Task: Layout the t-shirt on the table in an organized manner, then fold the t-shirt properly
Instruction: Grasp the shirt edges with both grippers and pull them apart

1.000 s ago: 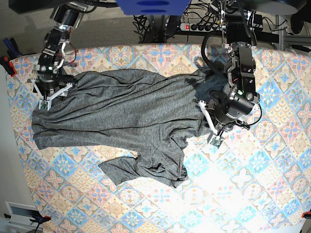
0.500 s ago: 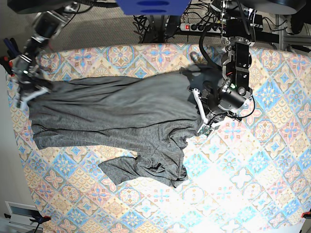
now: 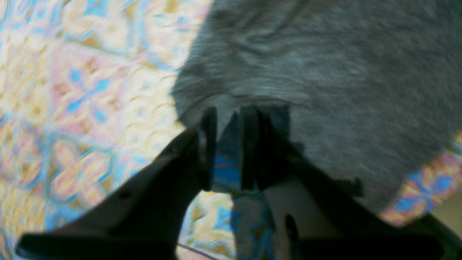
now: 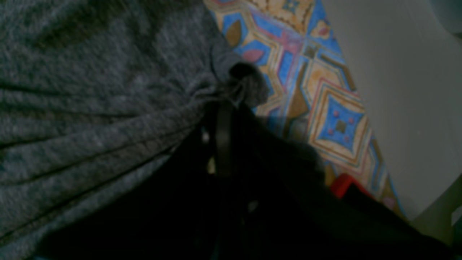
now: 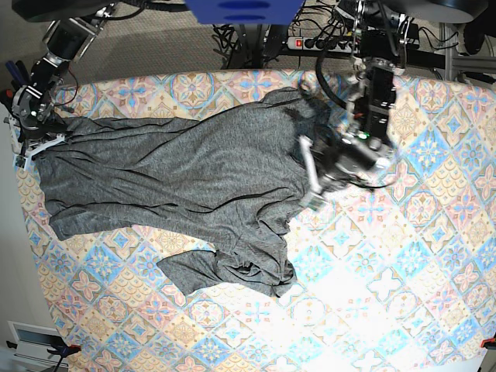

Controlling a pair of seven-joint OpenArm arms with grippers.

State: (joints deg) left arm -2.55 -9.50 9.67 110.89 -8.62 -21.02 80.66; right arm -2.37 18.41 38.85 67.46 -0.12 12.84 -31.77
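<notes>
The dark-grey t-shirt (image 5: 178, 170) lies crumpled across the table (image 5: 387, 271), stretched towards the left edge, with a bunched sleeve at the front. At that left edge my right gripper (image 5: 35, 147) is shut on a gathered corner of the t-shirt (image 4: 90, 90). The cloth puckers at this gripper's (image 4: 223, 104) tips, over the table (image 4: 325, 119). My left gripper (image 5: 315, 200) sits at the shirt's right side. Its jaws (image 3: 229, 119) stand almost together on the hem of the t-shirt (image 3: 325, 72), above the table (image 3: 90, 90).
Grey floor (image 4: 397, 90) drops away just past the table's left edge, where a red clamp (image 4: 343, 184) sits. A power strip and cables (image 5: 310, 40) run behind the table. A dark device with cables lies on the floor at the front left.
My right gripper shut on the shirt's corner and drew it out to the table's left edge, stretching the cloth. My left gripper moved left and back, and the shirt's right side went with it.
</notes>
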